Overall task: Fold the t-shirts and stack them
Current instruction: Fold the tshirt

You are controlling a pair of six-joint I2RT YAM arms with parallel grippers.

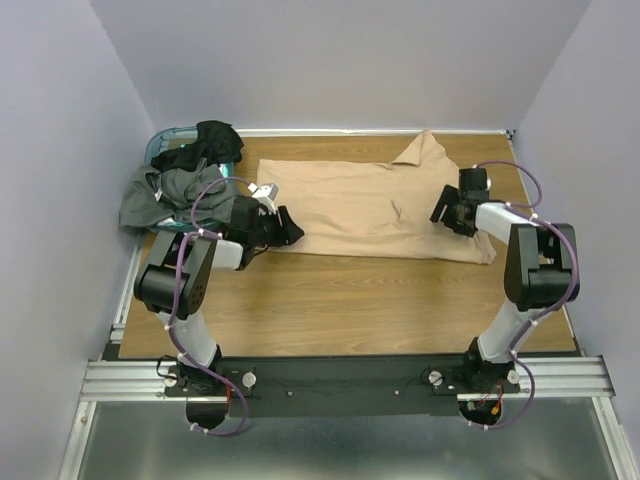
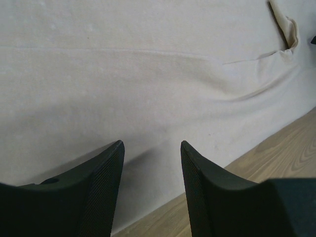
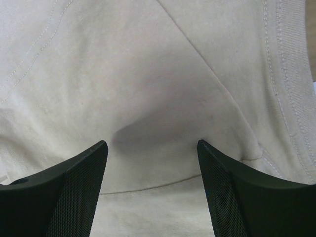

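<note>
A tan-beige t-shirt (image 1: 370, 205) lies spread flat across the back middle of the wooden table (image 1: 350, 300), one sleeve pointing to the back. It fills the left wrist view (image 2: 148, 74) and the right wrist view (image 3: 148, 74). My left gripper (image 1: 288, 228) is open and empty over the shirt's left near edge. My right gripper (image 1: 446, 212) is open and empty just above the shirt's right part. A dark grey t-shirt (image 1: 160, 195) and a black t-shirt (image 1: 205, 145) lie heaped at the back left.
A teal plastic basket (image 1: 165, 138) stands at the back left corner under the heap of dark shirts. Purple walls close in the table at the left, back and right. Bare wood lies in front of the tan shirt.
</note>
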